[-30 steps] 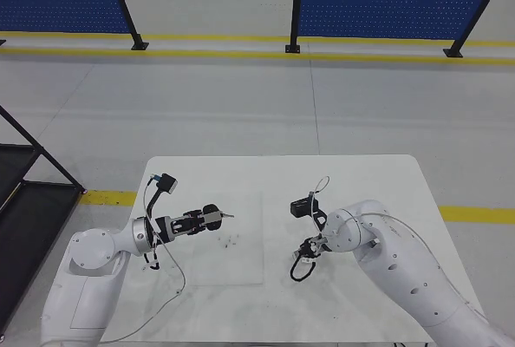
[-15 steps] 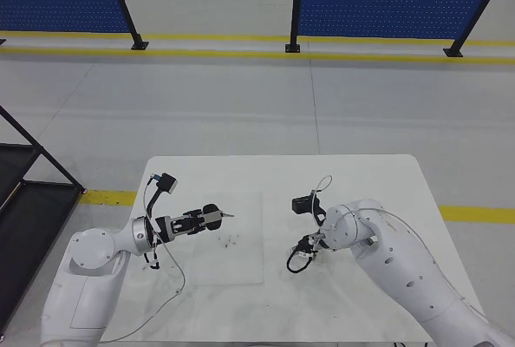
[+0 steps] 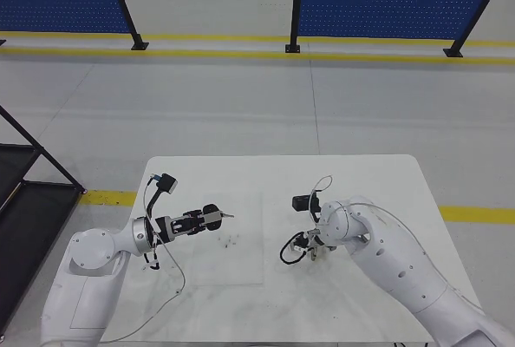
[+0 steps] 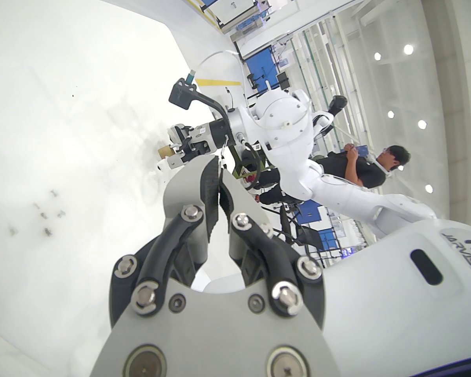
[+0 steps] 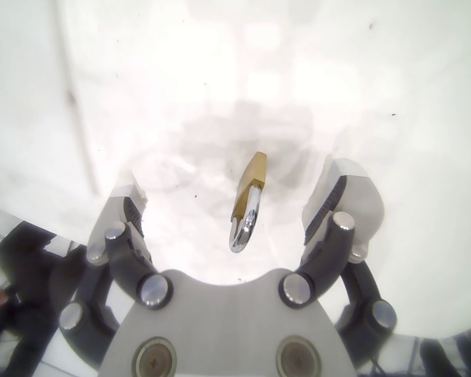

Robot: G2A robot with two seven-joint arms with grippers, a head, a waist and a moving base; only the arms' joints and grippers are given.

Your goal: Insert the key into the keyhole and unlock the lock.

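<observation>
Right claw (image 5: 237, 178) wide open over lock (image 5: 253, 172), left claw (image 4: 219, 174) shut

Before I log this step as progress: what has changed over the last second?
The right gripper moved down toward the white table. It is open and now straddles the brass padlock with a silver shackle lying there. Nothing was grasped or let go. The left gripper stayed where it was, shut on the thin metal key.
</observation>
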